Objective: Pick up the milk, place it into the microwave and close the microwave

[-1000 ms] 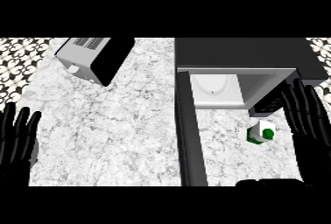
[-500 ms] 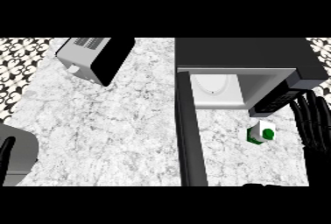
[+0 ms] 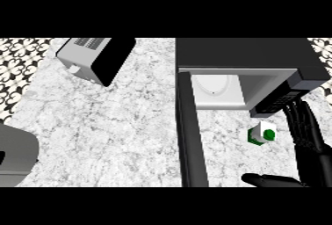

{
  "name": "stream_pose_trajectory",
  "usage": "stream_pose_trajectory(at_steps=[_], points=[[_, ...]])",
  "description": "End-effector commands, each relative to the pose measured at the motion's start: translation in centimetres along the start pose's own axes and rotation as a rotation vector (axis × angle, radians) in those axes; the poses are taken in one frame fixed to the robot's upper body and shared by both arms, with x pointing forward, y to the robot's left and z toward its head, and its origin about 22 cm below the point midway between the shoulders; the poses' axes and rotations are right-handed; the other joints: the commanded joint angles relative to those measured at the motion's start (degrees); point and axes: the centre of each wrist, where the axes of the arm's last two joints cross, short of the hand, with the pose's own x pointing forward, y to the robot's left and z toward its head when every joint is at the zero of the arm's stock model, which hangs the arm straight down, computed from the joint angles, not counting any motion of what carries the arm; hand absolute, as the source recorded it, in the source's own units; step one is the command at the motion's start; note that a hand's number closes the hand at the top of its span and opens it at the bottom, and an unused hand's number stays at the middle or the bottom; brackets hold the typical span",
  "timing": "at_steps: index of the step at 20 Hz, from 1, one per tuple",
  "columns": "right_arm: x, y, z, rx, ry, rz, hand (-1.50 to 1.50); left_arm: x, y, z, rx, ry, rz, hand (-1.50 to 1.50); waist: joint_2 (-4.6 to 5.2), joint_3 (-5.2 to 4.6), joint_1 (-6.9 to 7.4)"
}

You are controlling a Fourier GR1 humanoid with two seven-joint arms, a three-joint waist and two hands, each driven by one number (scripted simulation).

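Note:
The milk is a small white carton with a green cap. It stands on the marble counter just in front of the open microwave. The microwave's white cavity holds nothing, and its dark door swings out toward me, left of the milk. My right hand is open just right of the carton, fingers straight and pointing at the control panel, thumb spread below the carton. It is not touching the milk. Of my left arm hardly anything shows at the left edge, where a grey appliance stands.
A silver and black toaster sits tilted at the back left. Marble counter stretches between it and the microwave door. A patterned tile floor borders the counter on the left.
My left hand has slid out past the left edge, leaving a grey appliance in view. My right hand has drifted slightly down beside the milk. The milk has not moved.

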Motion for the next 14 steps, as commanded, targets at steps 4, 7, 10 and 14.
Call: stream_pose_trajectory(at_steps=[4,7,10,14], points=[[-4.0,-0.8,-0.2,-0.065,0.052,0.005,-1.5,1.8,1.3,2.1,-0.019,-0.018,0.013,-1.5,-0.04,0.0,0.42],[-7.9,-1.4,0.2,-0.102,0.094,0.026,-1.5,2.3,1.5,1.5,-0.022,-0.015,0.027,-1.5,0.09,0.05,0.68],[-9.1,-1.9,1.8,-0.114,0.121,0.041,-1.5,-0.2,2.7,1.3,-0.013,-0.02,0.018,-1.5,0.03,0.0,0.17],[-11.3,-3.6,2.2,-0.137,0.128,0.052,-1.5,2.6,2.3,1.6,-0.023,-0.03,0.011,-1.5,0.05,0.03,0.23]])
